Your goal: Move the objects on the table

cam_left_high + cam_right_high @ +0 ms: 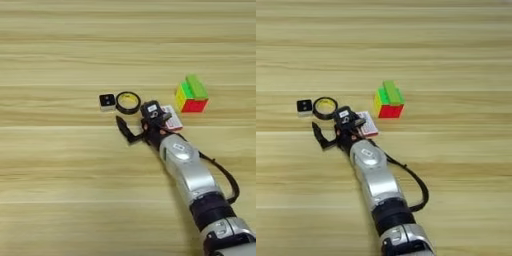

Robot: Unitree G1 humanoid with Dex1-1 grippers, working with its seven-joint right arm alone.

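My right gripper (135, 119) stands open on the table (60, 190), just in front of the black ring (128, 102). One black finger points left. The other lies close to the ring's right side, and nothing sits between them. A tiny white-and-black block (106, 101) rests left of the ring. Right of the gripper lies the flat white-and-red box (172, 120), partly covered by the wrist. Further right stands the green, yellow and red puzzle cube (190, 98), with the flat green bar (196, 86) on top of it.
The silver forearm (192, 175) with a black cable runs from the bottom right corner up to the gripper. Bare wood lies to the left, at the back and along the front left.
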